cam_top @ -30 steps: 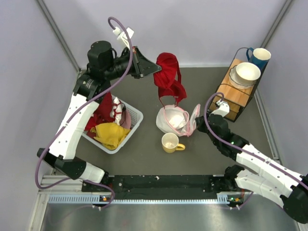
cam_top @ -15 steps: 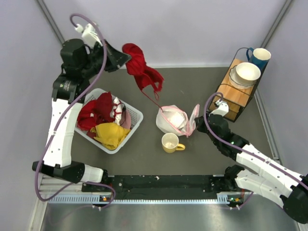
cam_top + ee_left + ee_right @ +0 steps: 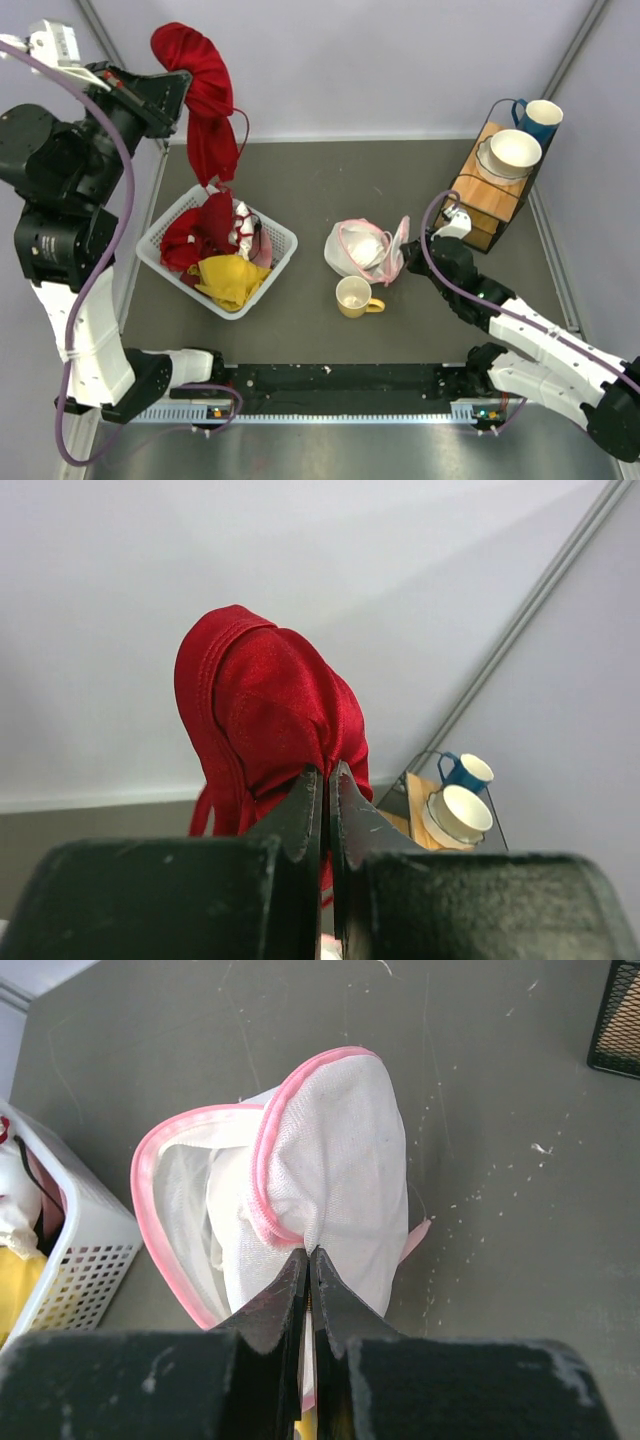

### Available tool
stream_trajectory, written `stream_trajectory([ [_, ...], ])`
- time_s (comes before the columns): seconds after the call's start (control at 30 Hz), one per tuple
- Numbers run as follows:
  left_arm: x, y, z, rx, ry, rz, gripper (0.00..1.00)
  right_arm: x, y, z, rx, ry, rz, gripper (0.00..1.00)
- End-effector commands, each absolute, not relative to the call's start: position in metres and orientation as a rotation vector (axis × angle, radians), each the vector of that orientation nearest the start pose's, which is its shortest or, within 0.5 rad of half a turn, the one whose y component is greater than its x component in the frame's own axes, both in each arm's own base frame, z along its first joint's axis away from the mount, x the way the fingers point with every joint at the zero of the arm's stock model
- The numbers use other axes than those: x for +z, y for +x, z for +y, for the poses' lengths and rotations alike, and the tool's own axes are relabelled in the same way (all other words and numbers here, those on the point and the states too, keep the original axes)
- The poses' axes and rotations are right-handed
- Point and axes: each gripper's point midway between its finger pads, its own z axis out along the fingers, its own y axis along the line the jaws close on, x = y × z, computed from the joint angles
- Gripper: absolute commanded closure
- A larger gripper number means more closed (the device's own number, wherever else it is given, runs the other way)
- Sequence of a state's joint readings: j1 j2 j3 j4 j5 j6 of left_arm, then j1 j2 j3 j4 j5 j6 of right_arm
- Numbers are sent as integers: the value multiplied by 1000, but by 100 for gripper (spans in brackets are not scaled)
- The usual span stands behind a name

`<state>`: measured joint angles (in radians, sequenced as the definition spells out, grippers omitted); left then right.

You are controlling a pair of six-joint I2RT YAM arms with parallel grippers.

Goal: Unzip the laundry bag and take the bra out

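The laundry bag (image 3: pixel 365 250) lies mid-table, unzipped, its pink-trimmed flap standing open; it also shows in the right wrist view (image 3: pixel 340 1150). Soft white fabric sits inside; I cannot tell whether it is the bra. My right gripper (image 3: pixel 412 252) (image 3: pixel 308 1252) is shut on the bag's mesh flap by the zipper trim. My left gripper (image 3: pixel 178 85) (image 3: pixel 326 775) is shut on a red garment (image 3: pixel 205 110) (image 3: pixel 265 700) with a rounded cup and thin straps, held high over the back left, its tail hanging over the basket.
A white slatted basket (image 3: pixel 280 245) with red and yellow clothes stands left of the bag. A yellow mug (image 3: pixel 355 297) sits just in front of the bag. A wooden rack (image 3: pixel 495 195) at the right carries a bowl (image 3: pixel 515 150) and a blue mug (image 3: pixel 540 118).
My left arm has swung up and to the left, carrying the red garment from above the bag to above the basket. The right arm and the bag have stayed still.
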<state>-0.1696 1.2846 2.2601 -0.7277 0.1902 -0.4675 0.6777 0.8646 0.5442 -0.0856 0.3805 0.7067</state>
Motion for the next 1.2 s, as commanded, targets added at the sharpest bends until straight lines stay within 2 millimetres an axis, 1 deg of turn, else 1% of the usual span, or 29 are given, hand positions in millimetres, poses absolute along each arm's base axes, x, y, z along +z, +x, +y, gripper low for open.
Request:
stream_trajectory([
  [0.0,639,258,-78,-558,-69,1315,100,201,280,177,627,283,1873,100],
  [0.03,637,260,-74,-528,-80,1319,100,200,280,177,629,283,1873,100],
  [0.1,628,267,-71,-505,-94,1349,100,199,279,178,631,280,1878,100],
  [0.23,613,280,-71,-490,-104,1401,100,199,279,178,634,278,1879,100],
  [0.27,605,286,-70,-482,-108,1424,100,200,278,178,637,277,1877,100],
  [0.4,587,299,-64,-451,-128,1477,100,198,277,177,639,277,1877,100],
  [0.43,586,301,-62,-442,-135,1478,100,198,277,177,641,276,1878,100],
  [0.47,578,304,-61,-438,-142,1497,100,198,277,177,639,274,1878,100],
  [0.67,571,304,-50,-409,-172,1501,100,196,275,177,642,281,1880,100],
  [0.73,565,304,-48,-402,-188,1514,100,196,275,176,641,279,1880,100],
  [0.8,553,304,-47,-398,-193,1540,100,198,275,177,645,275,1876,100],
  [0.83,540,308,-46,-383,-203,1570,100,199,274,177,648,269,1876,100],
  [0.9,528,310,-40,-346,-221,1598,100,200,274,176,648,272,1872,100],
  [0.93,516,314,-40,-340,-225,1629,100,201,273,175,649,273,1867,100],
  [0.97,511,315,-40,-338,-228,1643,100,201,273,175,647,274,1868,100],
  [1.0,505,316,-34,-312,-258,1652,100,201,273,174,647,277,1868,100],
  [1.03,487,321,-30,-284,-285,1693,100,200,273,175,649,275,1870,100],
  [1.07,479,318,-28,-269,-293,1706,100,200,273,174,646,279,1872,100],
  [1.1,466,318,-25,-242,-297,1737,100,200,272,175,646,276,1876,100],
  [1.13,437,323,-21,-208,-320,1805,100,201,271,175,654,281,1873,100],
  [1.17,424,320,-23,-214,-317,1830,100,201,271,174,653,286,1872,100],
])
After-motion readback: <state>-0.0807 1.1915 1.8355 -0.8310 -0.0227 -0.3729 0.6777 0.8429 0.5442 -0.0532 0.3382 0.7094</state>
